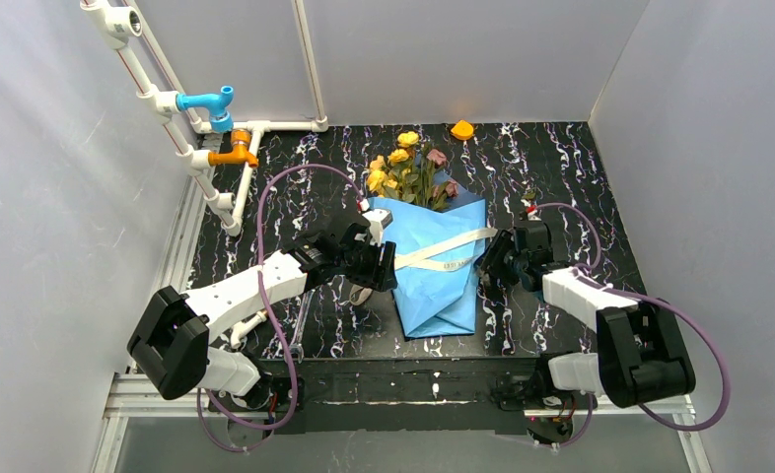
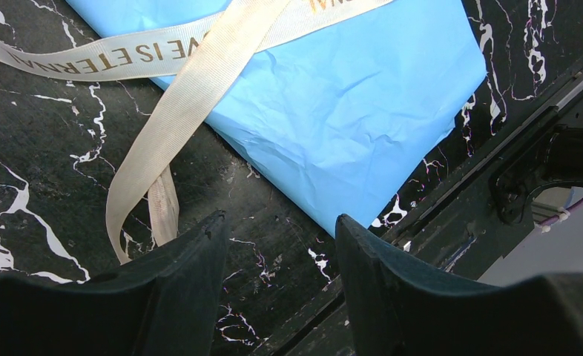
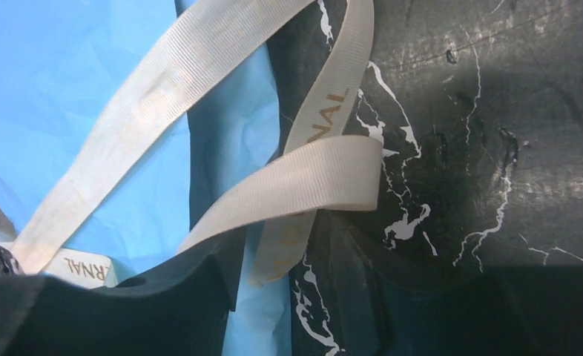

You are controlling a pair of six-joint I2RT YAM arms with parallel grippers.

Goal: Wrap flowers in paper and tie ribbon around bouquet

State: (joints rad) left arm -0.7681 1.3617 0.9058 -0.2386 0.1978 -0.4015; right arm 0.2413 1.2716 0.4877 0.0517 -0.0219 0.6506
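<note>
The bouquet lies mid-table: yellow and dusky pink flowers (image 1: pixel 408 168) stick out of the far end of a cone of light blue paper (image 1: pixel 441 286). The beige ribbon (image 1: pixel 453 246) crosses its middle loosely. My left gripper (image 1: pixel 384 266) is at the cone's left edge, open over bare table (image 2: pixel 281 222). The ribbon's left tails (image 2: pixel 192 96) lie just ahead of its left finger, beside the paper (image 2: pixel 348 111). My right gripper (image 1: pixel 487 264) is at the cone's right edge, open (image 3: pixel 285 245). A ribbon loop (image 3: pixel 303 178) lies just ahead of its fingertips, and one printed end hangs loose in the gap above the paper (image 3: pixel 66 89).
White pipes with a blue tap (image 1: pixel 211 101) and an orange tap (image 1: pixel 234 153) run along the back left. A small orange object (image 1: pixel 461 129) sits at the back wall. A small red-and-white cable fitting sits on the right gripper. The table's near rail (image 2: pixel 541 163) is close to the cone's tip.
</note>
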